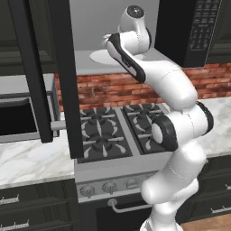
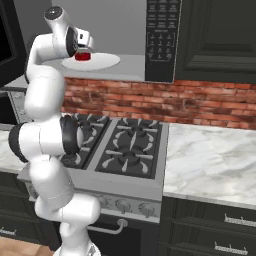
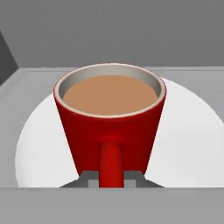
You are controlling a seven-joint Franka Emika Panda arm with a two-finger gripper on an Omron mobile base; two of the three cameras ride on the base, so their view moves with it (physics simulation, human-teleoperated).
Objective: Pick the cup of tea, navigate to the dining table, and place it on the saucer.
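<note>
Cup of tea: the cup of tea point(image 3: 110, 122) is seen upright on a wide white round plate point(image 3: 183, 144), inside the open microwave cavity above the stove; brown liquid is held close to the pale rim.
Same cup from the base: in the right base view it is made out as a small red shape point(image 2: 82, 56) on the plate point(image 2: 105, 62), right at the tip of the arm.
Direction from gripper: the cup lies straight ahead of the gripper point(image 3: 111, 180), centred in the hand view, with its handle turned directly toward the hand.
Long axis: the cup's axis is vertical; the approach is made level, across that axis.
Gripper state: two grey finger tips point(image 3: 89, 179) are seen on either side of the handle's foot, slightly apart; whether the handle is actually pinched cannot be told.
Contact: the tips appear to be at the cup's base, touching or just beside it.
Step in hand (judgement): the grasp on the cup, before any lift.
Risk (judgement): the tea could be spilled by any tilt, since the level is high.
Surroundings: a gas stove point(image 2: 120, 145) and brick backsplash point(image 2: 210, 102) lie below the cavity.
</note>
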